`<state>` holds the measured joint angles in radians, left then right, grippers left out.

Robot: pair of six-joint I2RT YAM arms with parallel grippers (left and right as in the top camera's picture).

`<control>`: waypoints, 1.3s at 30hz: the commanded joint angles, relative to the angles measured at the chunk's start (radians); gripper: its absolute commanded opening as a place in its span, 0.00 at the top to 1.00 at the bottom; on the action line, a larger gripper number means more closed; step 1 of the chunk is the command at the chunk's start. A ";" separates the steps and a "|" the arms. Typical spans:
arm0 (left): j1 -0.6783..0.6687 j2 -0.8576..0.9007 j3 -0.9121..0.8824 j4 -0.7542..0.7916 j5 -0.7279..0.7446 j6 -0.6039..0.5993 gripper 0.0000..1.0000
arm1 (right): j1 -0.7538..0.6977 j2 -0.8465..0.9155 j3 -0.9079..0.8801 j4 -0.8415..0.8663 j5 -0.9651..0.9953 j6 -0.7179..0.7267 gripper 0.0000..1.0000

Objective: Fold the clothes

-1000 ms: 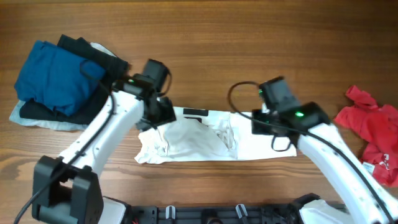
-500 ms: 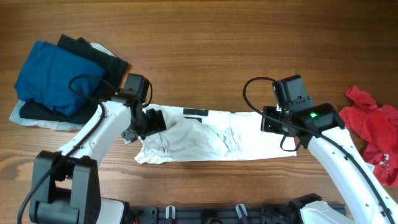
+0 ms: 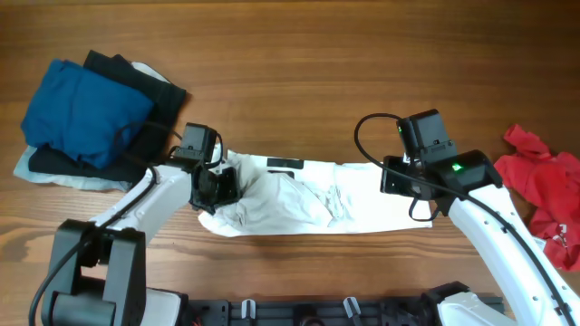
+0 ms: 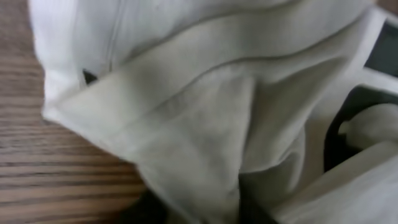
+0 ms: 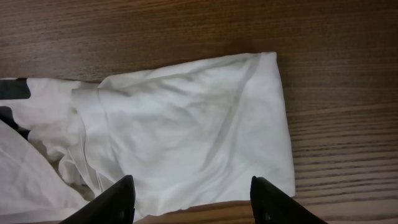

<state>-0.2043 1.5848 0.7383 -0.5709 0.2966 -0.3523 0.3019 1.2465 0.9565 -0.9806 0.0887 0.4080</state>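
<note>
The shirt point(image 3: 317, 195), white, lies crumpled in a long band across the near middle of the table point(image 3: 317, 54), running left to right between my two arms; a bit of black print point(image 3: 285, 164) shows at its far edge.

My left gripper point(image 3: 216, 186) is down on the shirt's left end; in the left wrist view cloth fills nearly the whole picture, and a fold of it is bunched between the dark jaws at the bottom, so I read that one as clenched on the shirt; the cloth around it is rucked into ridges, with bare wood showing to the left.

My right gripper point(image 5: 193, 205) hangs over the shirt's right end, its fingers point(image 5: 118, 202) spread apart with nothing between them; released, then; below it the right end lies fairly flat on the wood, its edge straight and its corners square.

At the far left a blue garment point(image 3: 82, 109) lies on top of a black one point(image 3: 136, 77), with something pale point(image 3: 54, 172) under both; that pile is apart from the shirt. At the right edge a red garment point(image 3: 544, 186) lies crumpled, also apart from the shirt.
</note>
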 commanded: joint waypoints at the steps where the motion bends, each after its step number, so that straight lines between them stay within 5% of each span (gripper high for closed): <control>1: 0.005 0.013 -0.012 -0.011 0.049 0.008 0.91 | -0.002 0.011 -0.001 0.000 0.020 0.014 0.40; 9: 0.193 -0.075 0.251 -0.324 -0.217 0.001 0.96 | -0.002 0.011 -0.001 0.019 0.027 0.014 0.40; 18: 0.303 -0.080 0.450 -0.386 -0.255 0.001 0.96 | -0.002 0.018 -0.001 0.027 0.027 0.014 0.40; 24: 0.137 -0.093 0.454 -0.434 -0.042 -0.100 0.96 | -0.002 0.031 -0.001 0.027 0.026 0.018 0.40; 33: -0.303 -0.100 0.453 -0.387 -0.051 -0.288 0.96 | -0.002 0.081 -0.001 0.026 0.008 0.040 0.40; 39: -0.497 -0.064 0.453 -0.335 -0.212 -0.372 0.95 | -0.002 0.096 -0.001 0.024 -0.012 0.040 0.40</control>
<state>-0.6281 1.5120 1.1721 -0.9226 0.1730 -0.6407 0.3019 1.3296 0.9562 -0.9565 0.0898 0.4301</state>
